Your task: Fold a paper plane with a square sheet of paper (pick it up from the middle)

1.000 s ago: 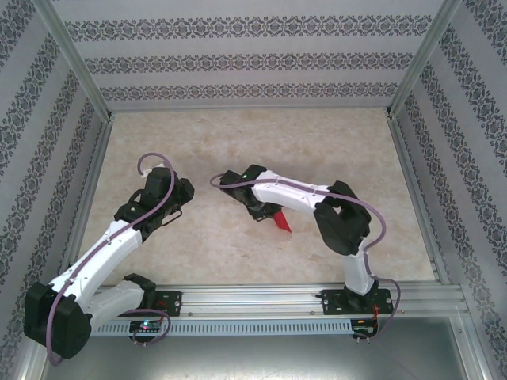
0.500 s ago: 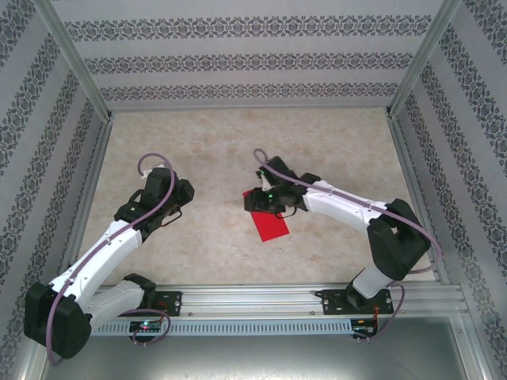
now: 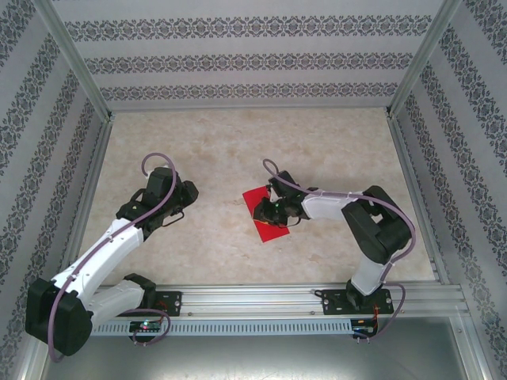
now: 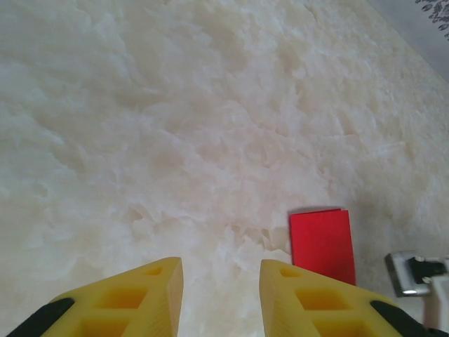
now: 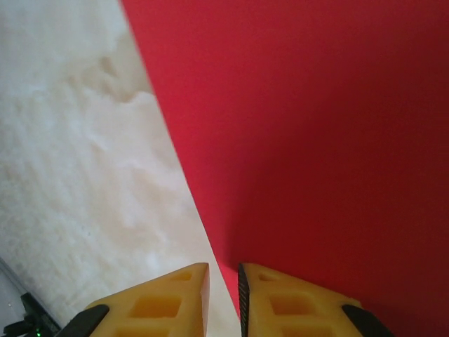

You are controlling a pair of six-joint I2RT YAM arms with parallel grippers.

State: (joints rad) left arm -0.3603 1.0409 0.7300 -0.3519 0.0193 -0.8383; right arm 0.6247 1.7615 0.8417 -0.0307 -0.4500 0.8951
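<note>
Red paper sheet (image 3: 255,202) lies flat on the marbled bench (image 3: 238,142), centre frame in the top view. The right gripper (image 3: 273,212) sits on its right side, jaws almost pressed together, just over the sheet's edge (image 5: 223,270). At centre left, well apart, is the left gripper (image 3: 186,202), jaws spread on nothing (image 4: 221,267), the sheet at lower right (image 4: 323,246).
</note>
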